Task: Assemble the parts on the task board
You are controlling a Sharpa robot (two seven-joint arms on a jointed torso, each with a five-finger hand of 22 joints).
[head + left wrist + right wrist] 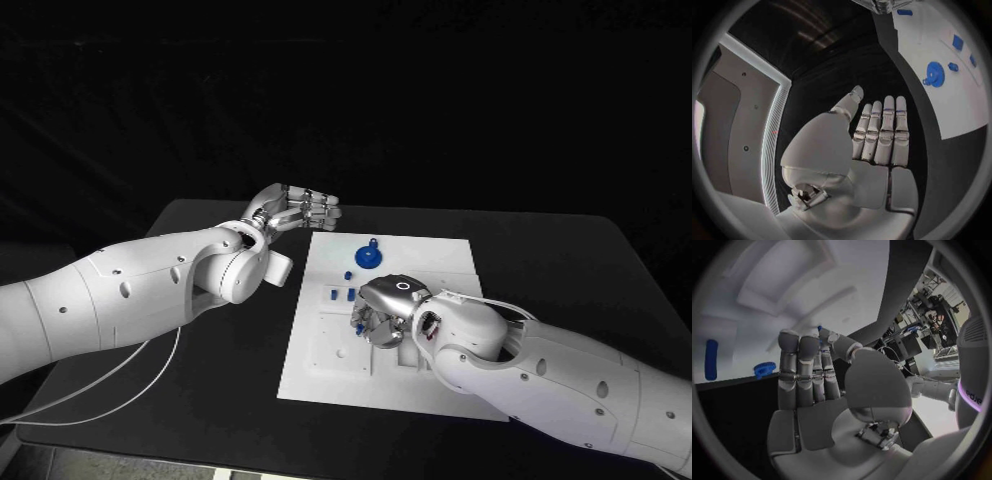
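Head view: both hands at the board [433, 385].
Left hand [296, 212] hovers released off its corner; right hand [387, 312] pinches a blue part [819, 329].

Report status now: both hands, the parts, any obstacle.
Left hand open, off the task board's far-left corner. Right hand over mid-board, small blue part seemingly pinched at its fingertips. Blue gear loose on the board. No obstacle seen.

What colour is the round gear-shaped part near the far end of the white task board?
Blue. The round gear-shaped part shows best in the left wrist view.
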